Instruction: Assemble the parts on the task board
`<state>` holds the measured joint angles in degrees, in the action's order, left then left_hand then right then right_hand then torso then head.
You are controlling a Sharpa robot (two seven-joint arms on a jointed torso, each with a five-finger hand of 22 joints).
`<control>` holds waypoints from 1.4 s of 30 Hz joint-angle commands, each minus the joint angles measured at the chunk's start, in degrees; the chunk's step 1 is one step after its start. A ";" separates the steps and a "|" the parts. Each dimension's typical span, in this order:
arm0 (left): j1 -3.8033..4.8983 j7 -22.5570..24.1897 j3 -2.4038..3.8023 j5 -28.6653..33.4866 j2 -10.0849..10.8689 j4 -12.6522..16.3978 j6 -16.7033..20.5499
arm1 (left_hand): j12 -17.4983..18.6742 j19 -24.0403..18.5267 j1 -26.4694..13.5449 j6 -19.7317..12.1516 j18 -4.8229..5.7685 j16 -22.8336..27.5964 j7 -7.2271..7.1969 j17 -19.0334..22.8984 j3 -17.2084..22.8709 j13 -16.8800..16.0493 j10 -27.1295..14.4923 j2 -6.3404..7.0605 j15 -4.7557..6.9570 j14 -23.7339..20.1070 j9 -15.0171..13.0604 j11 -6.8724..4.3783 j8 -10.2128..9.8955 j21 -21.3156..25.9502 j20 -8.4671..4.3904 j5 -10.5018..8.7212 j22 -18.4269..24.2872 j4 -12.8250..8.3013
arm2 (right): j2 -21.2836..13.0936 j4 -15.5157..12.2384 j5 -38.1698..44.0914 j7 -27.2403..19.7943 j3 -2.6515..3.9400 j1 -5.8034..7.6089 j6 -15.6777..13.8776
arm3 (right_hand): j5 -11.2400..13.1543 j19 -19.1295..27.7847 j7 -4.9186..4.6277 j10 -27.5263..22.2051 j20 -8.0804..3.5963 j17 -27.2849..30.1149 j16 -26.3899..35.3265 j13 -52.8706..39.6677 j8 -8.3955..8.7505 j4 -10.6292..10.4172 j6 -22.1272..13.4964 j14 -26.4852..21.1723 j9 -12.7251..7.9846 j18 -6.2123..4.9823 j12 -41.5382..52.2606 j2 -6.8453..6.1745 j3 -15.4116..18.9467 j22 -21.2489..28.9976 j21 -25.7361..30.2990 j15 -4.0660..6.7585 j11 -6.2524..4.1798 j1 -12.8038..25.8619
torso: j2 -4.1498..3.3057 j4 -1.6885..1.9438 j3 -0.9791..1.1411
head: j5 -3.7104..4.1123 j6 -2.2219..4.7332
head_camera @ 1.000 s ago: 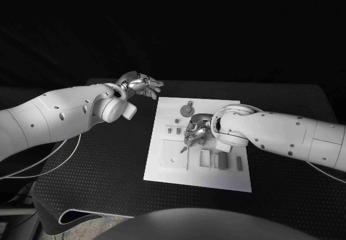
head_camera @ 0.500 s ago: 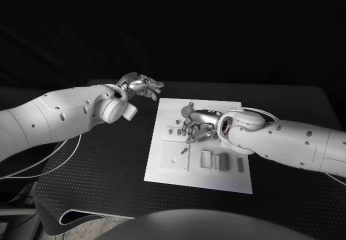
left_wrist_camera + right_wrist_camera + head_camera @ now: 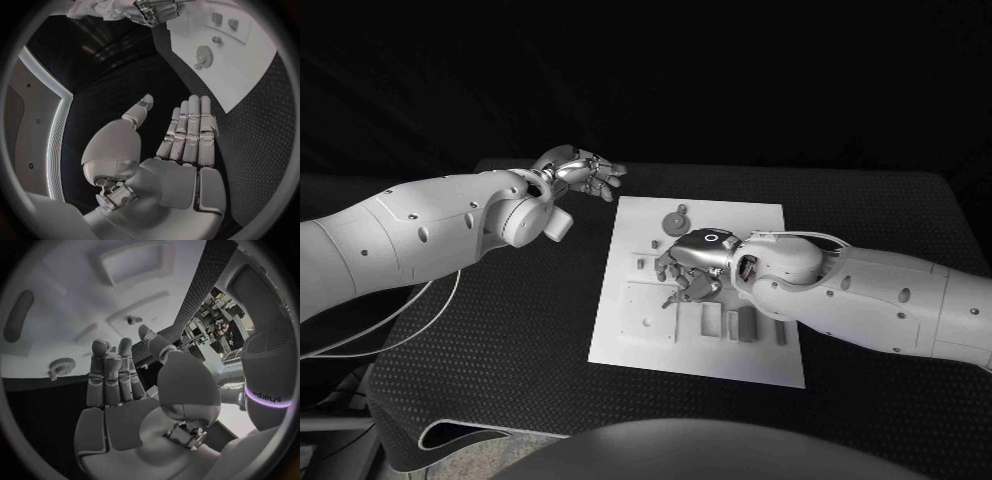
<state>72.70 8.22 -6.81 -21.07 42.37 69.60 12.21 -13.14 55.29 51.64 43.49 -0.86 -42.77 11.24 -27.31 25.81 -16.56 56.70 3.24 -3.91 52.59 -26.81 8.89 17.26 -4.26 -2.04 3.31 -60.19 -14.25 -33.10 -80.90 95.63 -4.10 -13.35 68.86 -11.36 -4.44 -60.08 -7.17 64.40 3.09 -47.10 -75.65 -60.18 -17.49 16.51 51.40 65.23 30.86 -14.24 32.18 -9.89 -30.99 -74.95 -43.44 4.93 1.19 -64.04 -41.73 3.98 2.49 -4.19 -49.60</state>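
Right robot hand down over the middle of the white board with fingers spread and empty, left robot hand spread open above the counter's far edge.

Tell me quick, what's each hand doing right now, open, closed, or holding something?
Left hand: open, fingers straight, holding nothing, off the task board.
Right hand: open, fingers extended over the task board, nothing visible in it.

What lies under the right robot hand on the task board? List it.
The right robot hand hovers over the middle of the task board. Beside it show small parts, long slots and a gear. Whatever lies directly beneath the hand is covered.
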 commanded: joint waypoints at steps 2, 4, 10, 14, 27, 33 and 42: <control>0.09 0.58 0.02 0.31 -0.08 0.18 -0.79 | 0.25 0.06 0.06 -0.45 -0.34 0.36 1.05 -0.07 0.01 -0.04 -0.41 0.50 0.01 0.28 0.07 0.09 0.37 0.35 0.25 -0.14 0.10 0.29 | 0.19 0.34 4.72 -1.00 -0.01 -0.73 0.34 | -0.10 -0.11 0.28 -1.68 -0.72 -1.46 -3.35 -6.79 0.24 -0.07 0.90 -0.56 0.32 -0.76 9.37 -0.39 0.43 -1.38 -1.92 0.39 -0.48 -0.44 | -0.03 0.06 -0.04 | 0.03 -0.04; 0.09 0.58 0.02 0.31 -0.09 0.20 -0.79 | 0.26 0.06 0.06 -0.45 -0.34 0.37 1.05 -0.08 0.01 -0.05 -0.41 0.50 0.01 0.28 0.07 0.09 0.37 0.35 0.25 -0.14 0.10 0.30 | 0.35 0.61 4.85 -0.87 -0.01 -1.02 0.18 | -0.14 -0.17 0.22 -3.07 -1.03 -2.56 -5.62 -10.52 0.26 -0.13 1.31 -1.00 0.52 -0.76 15.65 -0.29 0.25 -1.36 -3.30 0.41 -0.50 -0.40 | -0.04 0.08 -0.08 | 0.03 -0.05; 0.09 0.58 0.01 0.31 -0.12 0.16 -0.82 | 0.26 0.06 0.06 -0.46 -0.34 0.38 1.05 -0.10 0.01 -0.05 -0.41 0.49 0.01 0.28 0.07 0.09 0.38 0.35 0.25 -0.14 0.11 0.31 | 0.75 1.00 5.57 -0.62 -0.01 -1.37 0.73 | -0.13 0.00 0.09 -4.36 -1.34 -3.27 -7.81 -12.23 0.35 -0.14 1.86 -1.31 0.80 -0.76 22.23 -0.14 -0.29 -1.32 -5.19 0.30 -0.40 -0.25 | -0.03 0.11 -0.06 | 0.00 -0.14; 0.09 0.58 0.01 0.31 -0.11 0.14 -0.83 | 0.27 0.06 0.06 -0.46 -0.34 0.40 1.05 -0.12 0.00 -0.05 -0.42 0.49 0.01 0.28 0.07 0.09 0.38 0.35 0.25 -0.14 0.11 0.31 | 1.02 1.68 5.95 -0.49 -0.01 -1.63 0.68 | -0.15 0.04 0.04 -4.64 -1.44 -3.34 -8.36 -12.09 0.22 -0.10 2.38 -1.31 0.93 -0.76 23.56 0.31 -0.68 -1.30 -5.70 0.26 -0.38 -0.59 | -0.02 0.14 -0.12 | 0.02 -0.18; 0.09 0.51 0.00 0.31 -0.12 0.14 -0.86 | 0.28 0.06 0.05 -0.48 -0.34 0.43 1.06 -0.17 0.00 -0.06 -0.42 0.47 0.00 0.28 0.08 0.10 0.40 0.35 0.26 -0.14 0.13 0.33 | 1.59 2.82 6.91 -0.38 -0.02 -2.29 1.23 | -0.13 0.09 0.43 -5.00 -1.72 -3.25 -9.39 -10.96 -0.25 0.10 4.19 -1.11 1.22 -0.76 25.90 2.56 -1.51 -1.27 -6.87 0.53 -0.71 -2.04 | -0.05 0.11 -0.08 | -0.09 -0.39; 0.09 0.49 0.00 0.31 -0.13 0.13 -0.86 | 0.28 0.06 0.05 -0.49 -0.34 0.45 1.06 -0.20 0.00 -0.07 -0.42 0.45 0.00 0.28 0.08 0.10 0.42 0.34 0.26 -0.14 0.14 0.35 | 1.76 3.07 6.84 -0.50 -0.02 -2.42 1.48 | -0.13 0.29 0.61 -5.25 -1.70 -3.13 -9.58 -10.42 -0.36 0.08 4.82 -1.20 1.28 -0.76 26.49 3.70 -1.59 -1.24 -7.15 0.66 -0.86 -2.22 | -0.03 0.09 -0.07 | -0.12 -0.40; 0.09 0.45 0.00 0.31 -0.14 0.10 -0.91 | 0.29 0.05 0.05 -0.50 -0.35 0.48 1.06 -0.24 0.00 -0.07 -0.43 0.43 0.00 0.28 0.09 0.10 0.44 0.34 0.26 -0.14 0.15 0.37 | 1.85 3.25 6.75 -0.61 -0.03 -2.50 2.37 | -0.12 0.56 0.78 -5.57 -1.64 -2.98 -9.76 -9.74 -0.48 0.07 5.55 -1.34 1.35 -0.76 27.10 5.13 -1.58 -1.22 -7.43 0.78 -1.00 -1.95 | -0.04 0.09 -0.08 | -0.04 -0.40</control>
<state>72.70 8.21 -6.84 -21.06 42.30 69.59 12.02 -13.14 55.29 51.64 43.49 -0.86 -42.55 11.24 -27.47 25.81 -16.55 56.71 3.24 -3.91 52.59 -26.82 8.88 17.47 -4.26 -2.04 3.31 -60.11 -14.25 -31.27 -77.67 101.61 -4.31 -13.33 66.48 -10.46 -4.44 -59.66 -6.40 63.92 1.64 -50.16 -85.11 -69.94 -17.80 16.68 52.07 63.96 32.18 -14.23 58.94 -5.19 -32.27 -74.92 -50.59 5.30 1.12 -66.00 -41.76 4.09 2.41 -4.28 -50.00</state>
